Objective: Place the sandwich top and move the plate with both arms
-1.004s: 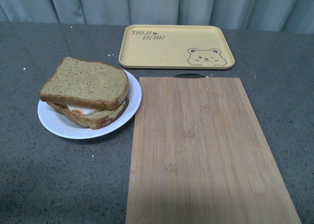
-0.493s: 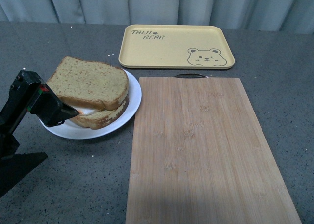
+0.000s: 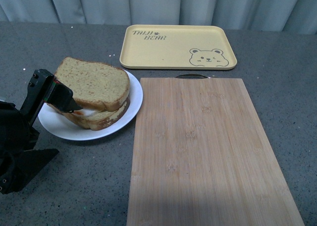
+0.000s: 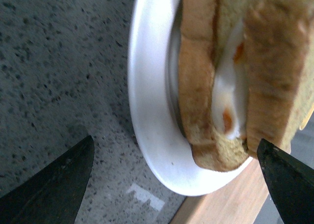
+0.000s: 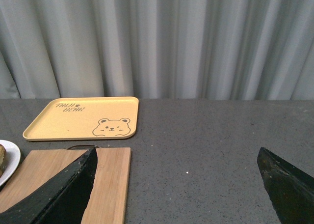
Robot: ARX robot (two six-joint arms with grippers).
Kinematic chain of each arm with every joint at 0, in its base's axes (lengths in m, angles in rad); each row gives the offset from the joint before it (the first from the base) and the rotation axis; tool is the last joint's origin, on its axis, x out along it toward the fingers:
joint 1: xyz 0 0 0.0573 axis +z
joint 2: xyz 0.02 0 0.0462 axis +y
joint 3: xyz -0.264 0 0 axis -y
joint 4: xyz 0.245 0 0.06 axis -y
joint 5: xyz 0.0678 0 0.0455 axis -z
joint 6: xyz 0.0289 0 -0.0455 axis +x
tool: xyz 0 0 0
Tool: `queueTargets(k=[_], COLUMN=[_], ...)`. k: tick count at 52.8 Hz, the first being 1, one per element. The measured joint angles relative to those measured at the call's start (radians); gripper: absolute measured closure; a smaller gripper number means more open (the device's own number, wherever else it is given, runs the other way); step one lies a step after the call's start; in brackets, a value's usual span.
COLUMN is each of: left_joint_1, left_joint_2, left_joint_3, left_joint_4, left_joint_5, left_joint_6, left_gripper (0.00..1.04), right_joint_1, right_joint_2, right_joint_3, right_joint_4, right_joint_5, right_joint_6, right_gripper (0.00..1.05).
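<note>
The sandwich top (image 3: 91, 82) lies on a lower slice with fried egg, on the white plate (image 3: 132, 99) at the table's left. My left gripper (image 3: 68, 130) is open at the plate's near-left rim, one finger against the sandwich's left side, the other low beside the plate. In the left wrist view the plate (image 4: 147, 86) and the sandwich top (image 4: 272, 62) sit between the open fingers of the left gripper (image 4: 175, 141), which hold nothing. My right gripper (image 5: 176, 150) is open over bare table, out of the front view; the plate's edge (image 5: 10, 157) shows far to its side.
A bamboo cutting board (image 3: 203, 151) lies right of the plate, touching or nearly touching its rim. A yellow bear-print tray (image 3: 177, 46) sits behind it, near the grey curtain. Dark speckled tabletop (image 3: 74, 186) surrounds them.
My left arm came into view from the lower left and moved down to the plate; its upper finger now reaches the sandwich's left side. Plate and sandwich have not moved.
</note>
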State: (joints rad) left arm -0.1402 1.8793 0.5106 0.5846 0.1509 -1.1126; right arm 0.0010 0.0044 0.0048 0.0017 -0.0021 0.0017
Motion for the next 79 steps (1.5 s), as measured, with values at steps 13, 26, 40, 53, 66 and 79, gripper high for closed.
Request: queueTargets(k=[13, 26, 40, 53, 66, 79], left_joint_1=[0.034, 0.051, 0.071, 0.087, 0.087, 0.030], left_joint_2=[0.053, 0.109, 0.132, 0.125, 0.130, 0.129], left_joint_3=[0.034, 0.071, 0.080, 0.037, -0.041, 0.014], left_joint_4=[0.015, 0.023, 0.044, 0.173, 0.424, 0.483], left_joint_5=[0.000, 0.003, 0.018, 0.071, 0.128, 0.090], left_joint_6=[-0.015, -0.043, -0.060, -0.092, -0.175, -0.252], left_gripper=[0.10, 0.51, 0.97, 1.01, 1.01, 1.01], right_joint_1=[0.000, 0.000, 0.000, 0.000, 0.000, 0.000], right_joint_2=[0.000, 0.000, 0.000, 0.000, 0.000, 0.000], right_joint_3=[0.000, 0.000, 0.000, 0.000, 0.000, 0.000], right_joint_4=[0.000, 0.000, 0.000, 0.000, 0.000, 0.000], right_joint_5=[0.000, 0.000, 0.000, 0.000, 0.000, 0.000], right_joint_6=[0.000, 0.000, 0.000, 0.000, 0.000, 0.000], right_gripper=[0.09, 0.09, 0.09, 0.09, 0.09, 0.09])
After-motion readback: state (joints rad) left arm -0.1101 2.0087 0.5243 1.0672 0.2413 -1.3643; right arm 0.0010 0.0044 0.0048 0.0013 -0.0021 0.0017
